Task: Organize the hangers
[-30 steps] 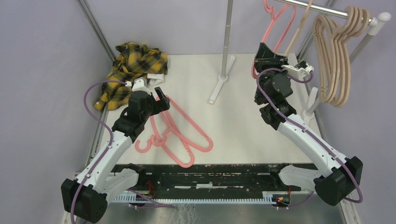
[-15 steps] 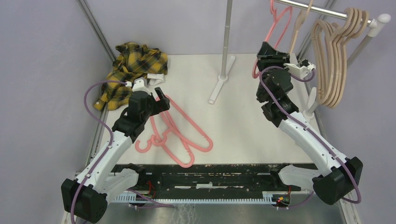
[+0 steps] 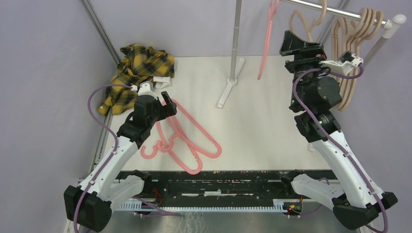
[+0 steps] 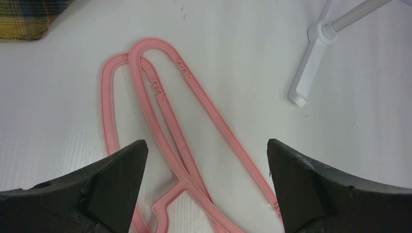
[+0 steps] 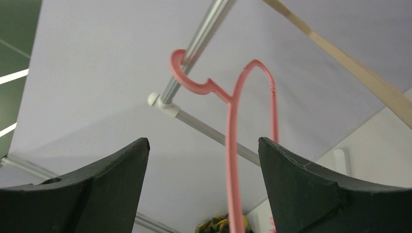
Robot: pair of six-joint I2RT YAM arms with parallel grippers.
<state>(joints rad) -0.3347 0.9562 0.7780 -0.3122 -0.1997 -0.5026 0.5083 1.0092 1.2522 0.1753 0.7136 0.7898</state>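
Two pink hangers (image 3: 187, 141) lie overlapped on the white table (image 3: 252, 126). In the left wrist view these pink hangers (image 4: 160, 121) run between and below the fingers. My left gripper (image 3: 167, 104) (image 4: 205, 145) hovers open over their far ends and holds nothing. Another pink hanger (image 3: 266, 39) (image 5: 228, 126) hangs free by its hook on the rail (image 5: 204, 29). My right gripper (image 3: 297, 46) (image 5: 203, 141) is raised just right of it, open and empty. Several tan hangers (image 3: 352, 53) hang at the rail's right end, partly hidden by the right arm, and one tan hanger (image 3: 303, 19) hangs nearer the pink one.
A yellow plaid shirt (image 3: 138, 73) is crumpled at the table's far left corner. The rack's upright pole (image 3: 236, 39) and white foot (image 3: 227, 90) (image 4: 306, 73) stand at the back middle. Purple walls close in both sides.
My right gripper opened and let go of the pink hanger, which now hangs on the rail and has swung left. The right arm rose and drew back to the right. The left arm stayed still.
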